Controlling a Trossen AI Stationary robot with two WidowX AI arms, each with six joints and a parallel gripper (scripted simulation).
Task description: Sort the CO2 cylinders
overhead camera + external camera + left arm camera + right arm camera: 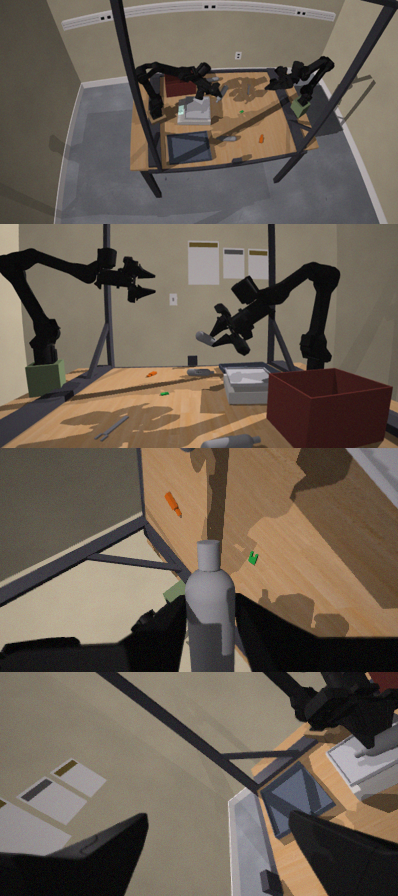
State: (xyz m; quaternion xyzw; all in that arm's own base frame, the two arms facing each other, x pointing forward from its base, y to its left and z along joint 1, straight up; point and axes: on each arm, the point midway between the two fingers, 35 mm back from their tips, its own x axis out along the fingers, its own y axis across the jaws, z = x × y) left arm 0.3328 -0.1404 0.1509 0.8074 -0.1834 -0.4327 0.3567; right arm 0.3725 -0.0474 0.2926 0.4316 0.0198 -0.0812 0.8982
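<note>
Fingers of your right arm (268, 88) (155, 284) (219, 816) are released, then, from left to right in the exterior view, your left fingers (219, 94) (212, 341) grasp one grey cylinder (223, 91) (203, 337) (210, 613) (384, 745) above the desk (249, 124) (130, 398) (270, 478) (305, 849), near the scale (194, 122) (247, 395) (382, 463) (380, 788) and outside the red bin (180, 90) (345, 417) (387, 681).

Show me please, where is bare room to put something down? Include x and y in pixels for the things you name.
Between the green piece (241, 111) (165, 394) (253, 558) and the orange piece (261, 139) (152, 374) (172, 504) there is bare wood; the tray (178, 143) (224, 368) (292, 797) also has bare floor. It is crowded around the scale (199, 110) (247, 396) (348, 764) and red bin (180, 90) (289, 407) (387, 679), with one cylinder (213, 79) (230, 442) lying nearby and another (223, 93) (205, 338) (210, 593) (382, 747) held above.
</note>
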